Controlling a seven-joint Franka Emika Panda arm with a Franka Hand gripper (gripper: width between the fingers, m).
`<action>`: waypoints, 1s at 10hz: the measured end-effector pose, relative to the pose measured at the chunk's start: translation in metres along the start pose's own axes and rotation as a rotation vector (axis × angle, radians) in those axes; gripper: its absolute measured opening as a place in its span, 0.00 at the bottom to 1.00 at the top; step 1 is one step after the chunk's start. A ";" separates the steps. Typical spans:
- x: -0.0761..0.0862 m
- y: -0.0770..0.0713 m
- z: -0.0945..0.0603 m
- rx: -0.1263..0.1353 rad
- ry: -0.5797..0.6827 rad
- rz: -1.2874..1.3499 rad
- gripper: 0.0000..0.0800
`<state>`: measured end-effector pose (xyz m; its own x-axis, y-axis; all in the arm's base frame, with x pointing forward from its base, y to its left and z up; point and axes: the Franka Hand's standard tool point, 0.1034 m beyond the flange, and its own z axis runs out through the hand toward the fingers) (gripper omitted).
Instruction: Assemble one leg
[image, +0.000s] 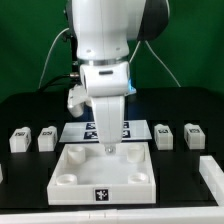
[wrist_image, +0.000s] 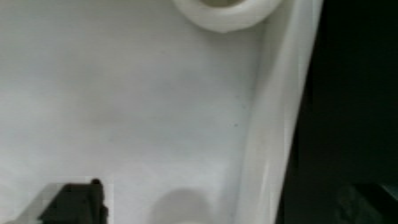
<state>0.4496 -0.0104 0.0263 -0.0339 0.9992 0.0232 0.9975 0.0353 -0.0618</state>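
The large white square piece (image: 105, 175) with round corner sockets lies at the table's front middle. My gripper (image: 108, 148) hangs just above its far rim, fingers pointing down, with the rim seen between them. In the wrist view the gripper (wrist_image: 199, 212) is over the piece's white rim. One dark fingertip (wrist_image: 75, 203) shows far off to each side, so the jaws stand apart. A round socket (wrist_image: 222, 12) shows ahead. Several small white tagged legs stand on the table: two at the exterior view's left (image: 20, 139) (image: 47, 137) and two at its right (image: 165, 135) (image: 194, 135).
The marker board (image: 88, 130) lies flat behind the square piece, partly hidden by my arm. Another white part (image: 211, 178) shows at the exterior view's right edge. In the wrist view the square piece's raised rim (wrist_image: 276, 130) borders the black table (wrist_image: 356, 110).
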 end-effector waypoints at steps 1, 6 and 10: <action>-0.002 -0.005 0.010 0.009 0.004 0.012 0.81; -0.005 -0.009 0.018 0.023 0.006 0.056 0.68; -0.005 -0.009 0.018 0.023 0.006 0.057 0.11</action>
<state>0.4397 -0.0156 0.0091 0.0237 0.9994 0.0247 0.9960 -0.0215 -0.0866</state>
